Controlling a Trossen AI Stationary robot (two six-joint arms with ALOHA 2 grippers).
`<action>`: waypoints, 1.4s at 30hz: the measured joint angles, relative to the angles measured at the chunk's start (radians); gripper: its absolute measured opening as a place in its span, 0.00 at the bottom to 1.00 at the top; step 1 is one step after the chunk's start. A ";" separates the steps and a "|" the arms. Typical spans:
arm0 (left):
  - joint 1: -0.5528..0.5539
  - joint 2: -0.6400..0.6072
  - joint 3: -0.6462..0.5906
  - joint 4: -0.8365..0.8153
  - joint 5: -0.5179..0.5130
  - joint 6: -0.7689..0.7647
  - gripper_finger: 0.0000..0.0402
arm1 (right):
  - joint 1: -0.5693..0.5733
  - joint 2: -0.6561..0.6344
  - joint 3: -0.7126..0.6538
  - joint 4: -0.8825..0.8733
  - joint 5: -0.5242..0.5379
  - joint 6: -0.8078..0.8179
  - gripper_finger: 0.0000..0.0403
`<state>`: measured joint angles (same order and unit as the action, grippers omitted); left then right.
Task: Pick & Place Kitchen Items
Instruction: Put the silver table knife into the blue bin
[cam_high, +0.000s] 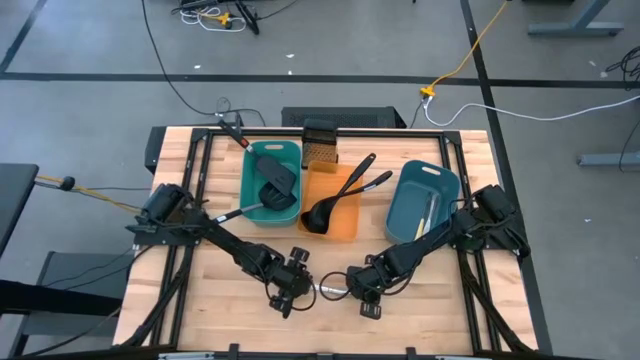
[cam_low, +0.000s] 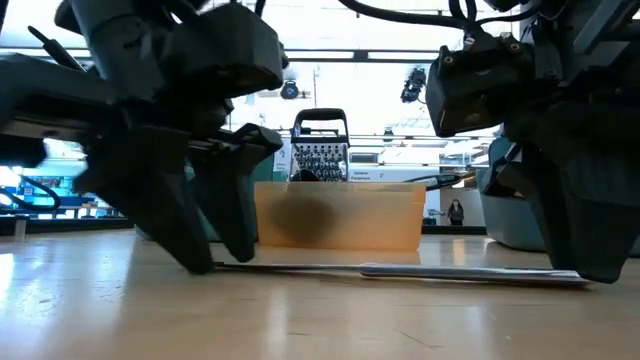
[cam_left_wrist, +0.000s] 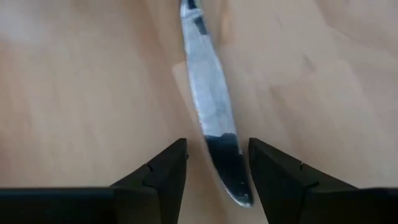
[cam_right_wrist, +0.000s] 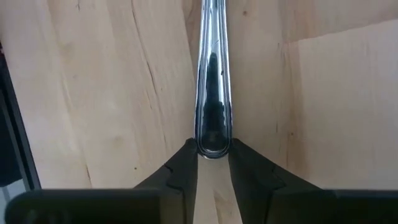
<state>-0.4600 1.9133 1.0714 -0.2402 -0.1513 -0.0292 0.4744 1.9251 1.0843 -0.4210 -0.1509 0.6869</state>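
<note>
A silvery table knife (cam_high: 331, 290) lies flat on the wooden table near its front edge, between my two grippers. My left gripper (cam_left_wrist: 217, 144) is open, its fingers standing on either side of the blade near the tip (cam_left_wrist: 239, 190); whether one finger touches the blade I cannot tell. My right gripper (cam_right_wrist: 212, 146) is shut on the knife's handle end. In the low view the knife (cam_low: 400, 270) runs along the tabletop from my left gripper (cam_low: 215, 262) to my right gripper (cam_low: 590, 272). Black ladles (cam_high: 320, 215) lie in the orange tray. My right gripper pinches the free end of the knife's handle (cam_right_wrist: 212, 138) between its two fingers. The fingers come from above, slanting steeply down, and point along the handle's line. The knife lies on the table.
Behind the grippers stand a teal tray (cam_high: 250, 160) with a black-headed spatula (cam_high: 275, 178), an orange tray (cam_high: 345, 228) and a blue tray (cam_high: 405, 225) holding pale cutlery. A small dark mesh box (cam_high: 322, 148) sits at the far edge. Bare wood lies around the knife.
</note>
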 joint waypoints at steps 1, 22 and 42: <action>0.006 0.000 0.000 0.001 0.000 0.000 0.45 | 0.000 0.000 0.000 0.000 0.000 0.000 0.23; 0.073 0.048 0.003 -0.012 0.142 -0.038 0.20 | 0.001 -0.003 0.000 0.018 0.004 -0.051 0.17; 0.073 0.058 0.003 0.039 0.177 -0.090 0.08 | 0.071 -0.059 -0.002 0.045 0.125 0.038 0.49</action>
<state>-0.3868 1.9708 1.0744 -0.2009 0.0256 -0.1194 0.5449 1.8660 1.0823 -0.3756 -0.0260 0.7249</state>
